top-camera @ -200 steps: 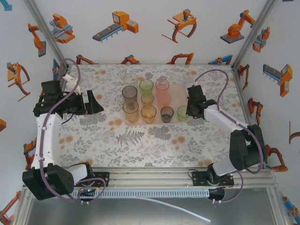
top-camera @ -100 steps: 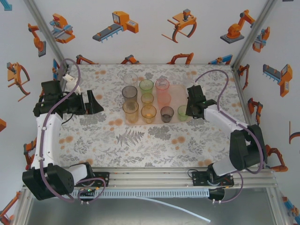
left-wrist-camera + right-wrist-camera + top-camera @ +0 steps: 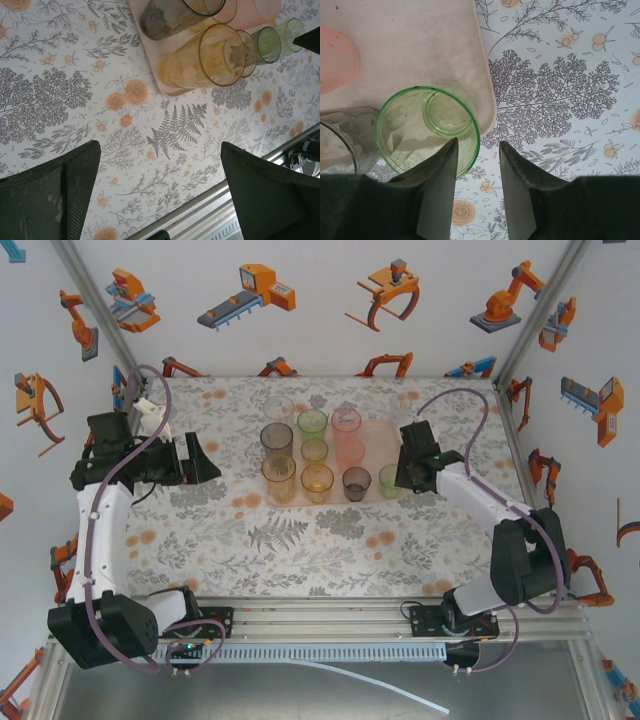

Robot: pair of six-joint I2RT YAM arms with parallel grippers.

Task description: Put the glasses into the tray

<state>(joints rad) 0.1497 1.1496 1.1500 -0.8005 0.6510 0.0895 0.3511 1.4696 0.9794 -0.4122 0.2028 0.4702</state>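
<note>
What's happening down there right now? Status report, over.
Left gripper open, hovering left of tray. Right gripper open at short green glass, standing in tray's near-right corner. Nothing seen blocking.

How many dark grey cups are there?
2. A tall grey cup stands near the tray's left edge; a short grey cup stands at its near edge, beside a green cup. None looks hidden.

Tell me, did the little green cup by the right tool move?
No. The green cup stands upright at the same near right corner of the pink tray as before.
</note>
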